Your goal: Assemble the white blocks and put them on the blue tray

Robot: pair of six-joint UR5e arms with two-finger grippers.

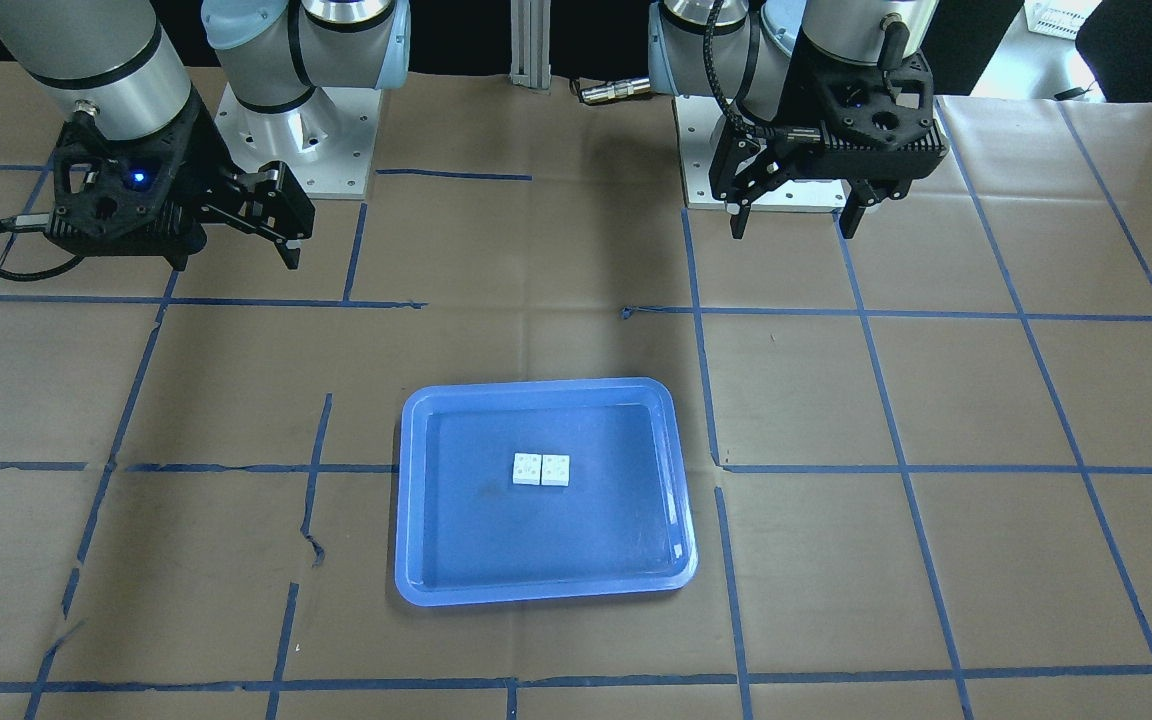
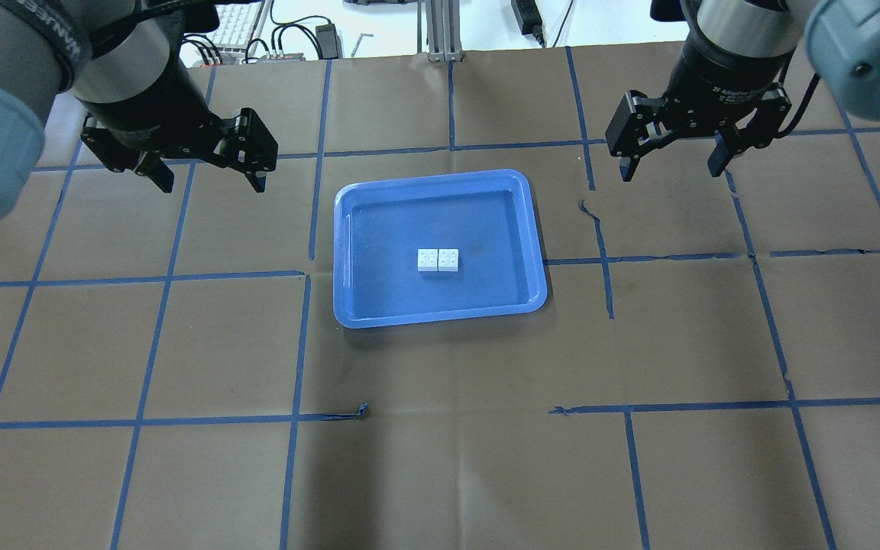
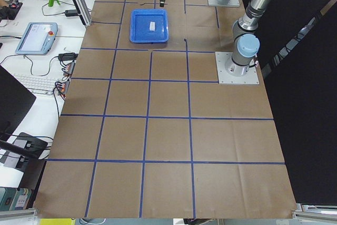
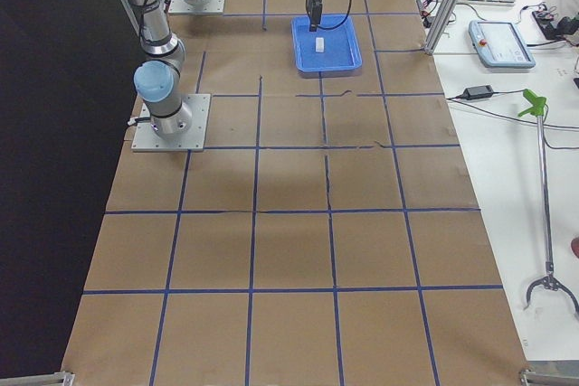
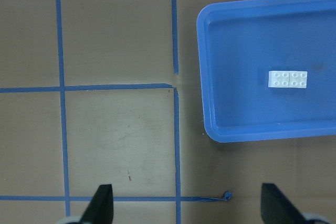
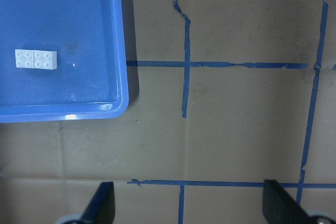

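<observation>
The two white blocks (image 1: 541, 469) lie side by side, touching, studs up, in the middle of the blue tray (image 1: 536, 386). They also show in the overhead view (image 2: 438, 260) on the tray (image 2: 432, 177), in the left wrist view (image 5: 287, 80) and in the right wrist view (image 6: 35, 59). My left gripper (image 2: 211, 183) is open and empty, raised above the table off the tray's left side. My right gripper (image 2: 672, 172) is open and empty, raised off the tray's right side. Neither touches the blocks or the tray.
The table is covered in brown paper with a blue tape grid (image 2: 302, 275). Both arm base plates (image 1: 296, 140) stand at the robot's edge. A side bench with a keyboard (image 3: 39, 84), a teach pendant (image 3: 36, 37) and cables runs along the far edge.
</observation>
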